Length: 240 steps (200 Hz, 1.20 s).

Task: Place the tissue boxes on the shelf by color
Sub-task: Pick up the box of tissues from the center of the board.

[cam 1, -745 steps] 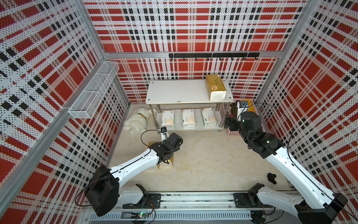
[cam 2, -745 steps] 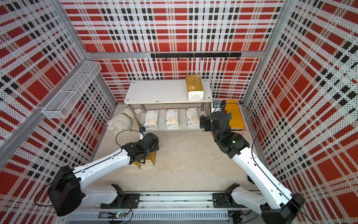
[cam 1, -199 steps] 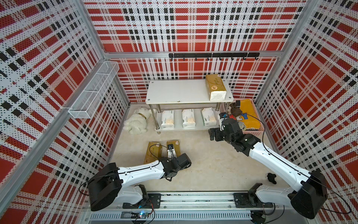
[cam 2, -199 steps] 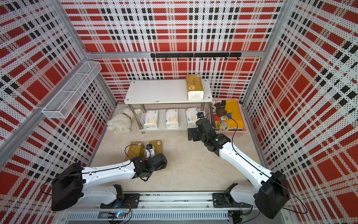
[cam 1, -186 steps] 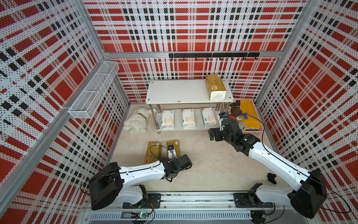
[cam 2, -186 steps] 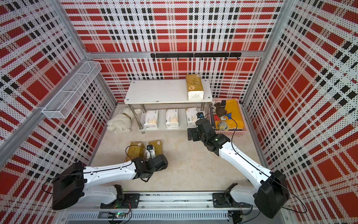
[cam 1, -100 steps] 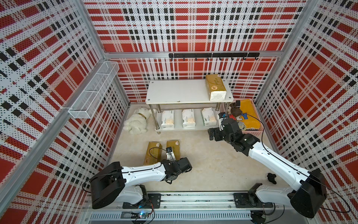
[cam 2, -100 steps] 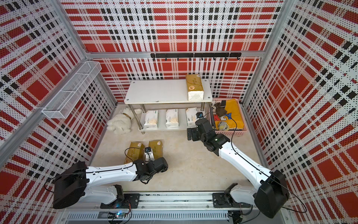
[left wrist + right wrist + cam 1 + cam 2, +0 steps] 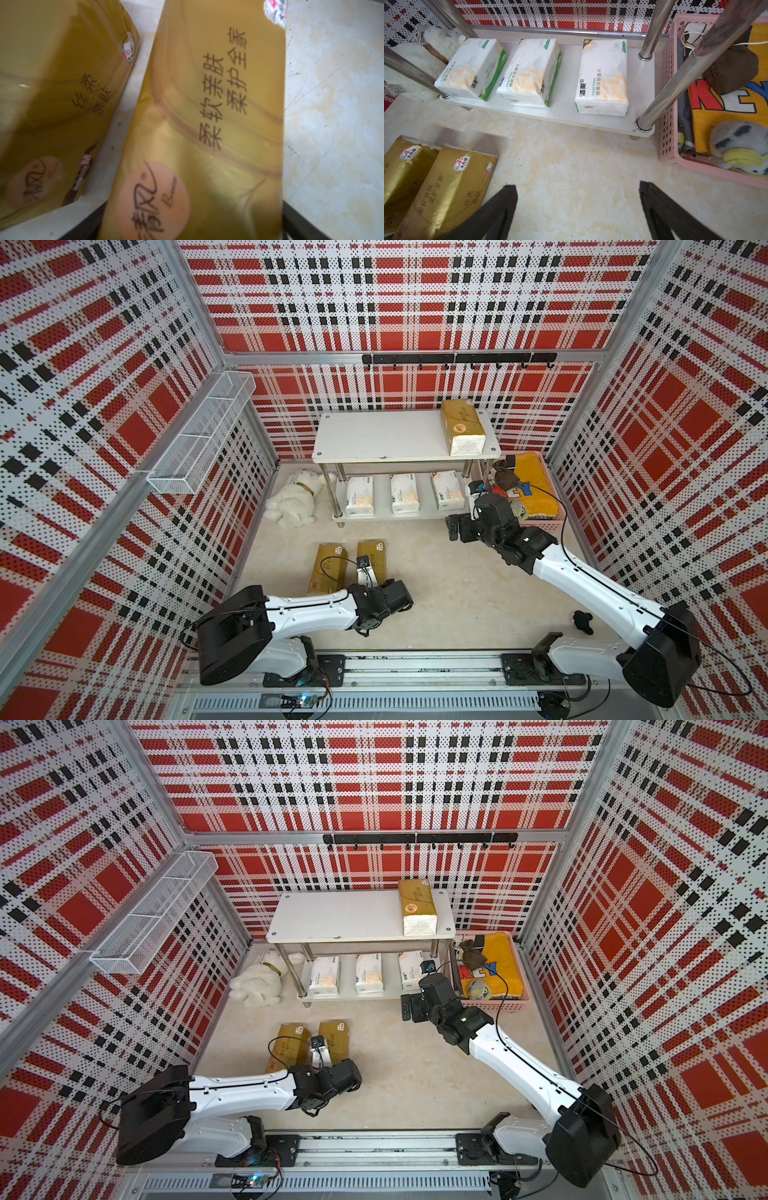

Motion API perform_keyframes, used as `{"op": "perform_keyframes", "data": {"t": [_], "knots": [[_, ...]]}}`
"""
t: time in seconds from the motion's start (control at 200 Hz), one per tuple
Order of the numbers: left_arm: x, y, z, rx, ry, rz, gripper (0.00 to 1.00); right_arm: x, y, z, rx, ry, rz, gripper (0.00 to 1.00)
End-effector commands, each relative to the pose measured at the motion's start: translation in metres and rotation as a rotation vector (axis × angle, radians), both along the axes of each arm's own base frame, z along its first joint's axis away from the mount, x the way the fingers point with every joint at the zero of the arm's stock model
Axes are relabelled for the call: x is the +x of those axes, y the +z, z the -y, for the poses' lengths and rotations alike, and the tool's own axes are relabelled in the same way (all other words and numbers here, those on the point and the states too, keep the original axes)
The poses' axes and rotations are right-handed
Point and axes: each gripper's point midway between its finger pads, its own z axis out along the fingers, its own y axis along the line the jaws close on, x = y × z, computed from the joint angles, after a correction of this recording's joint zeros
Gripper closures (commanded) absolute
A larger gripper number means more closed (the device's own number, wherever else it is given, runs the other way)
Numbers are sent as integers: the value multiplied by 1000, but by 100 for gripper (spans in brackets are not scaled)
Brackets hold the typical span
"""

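Currently the left hand (image 9: 370,577) stands spread wide astride the near end of a shiny gold tissue pack (image 9: 371,555) lying on the beige counter (image 9: 457,593) beside a second gold pack (image 9: 328,568); the right hand (image 9: 577,186) hangs open, empty. A third gold pack (image 9: 461,431) sits atop the white two-tier chrome-legged shelf (image 9: 374,435), three white peach-printed packs (image 9: 403,492) on its lower board.

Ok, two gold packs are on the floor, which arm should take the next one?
Left, I'd say. The left hand is open, jaws either side of one gold pack at its near end. The right hand, also open, hangs over bare floor by the shelf, farther from both packs.
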Motion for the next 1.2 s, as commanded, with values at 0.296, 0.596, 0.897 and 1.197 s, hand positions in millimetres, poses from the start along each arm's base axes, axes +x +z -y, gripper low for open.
{"op": "perform_keyframes", "data": {"t": [0.296, 0.596, 0.897, 1.197], "knots": [[3, -6, 0, 30, -61, 13, 3, 2, 3, -5, 9, 11, 15, 0], [6, -7, 4, 92, -100, 0, 0, 3, -2, -5, 7, 8, 7, 0], [11, -4, 3, 105, -100, 26, 5, 2, -2, -5, 5, 11, 8, 0], [8, -2, 0, 80, -104, 33, 23, 0, -6, -10, 19, 31, -9, 0]]}}
